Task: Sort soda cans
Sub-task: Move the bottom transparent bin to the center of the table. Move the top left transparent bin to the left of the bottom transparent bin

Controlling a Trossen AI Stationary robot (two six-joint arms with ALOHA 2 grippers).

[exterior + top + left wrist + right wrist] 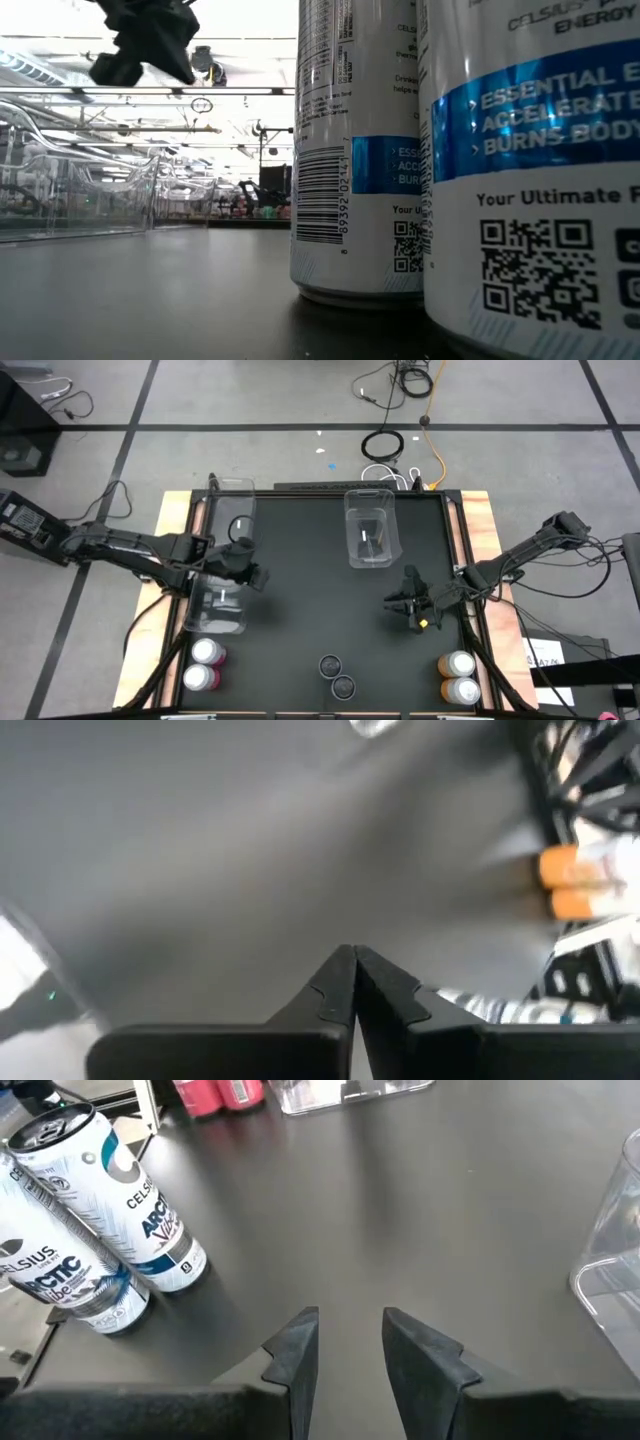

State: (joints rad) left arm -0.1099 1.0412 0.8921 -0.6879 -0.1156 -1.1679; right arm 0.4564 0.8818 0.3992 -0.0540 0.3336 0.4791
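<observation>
At 6 o'clock I count two dark cans (pixel 337 676), at 7 two pink cans (pixel 204 664), at 5 two orange cans (pixel 457 676). Farther, three bins (pixel 370 528). My left gripper (pixel 252 573) is clenched empty; right gripper (pixel 408 605) slightly apart, empty.

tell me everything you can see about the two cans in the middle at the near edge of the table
The two middle cans stand upright side by side, touching or nearly so, on the black table at its near edge. From above they show dark round tops; the right wrist view shows white and grey bodies with blue bands, printed "Celsius Arctic Vibe", with dark lids and closed pull tabs. The low view shows a barcode and QR codes. Neither tool touches them.
</observation>
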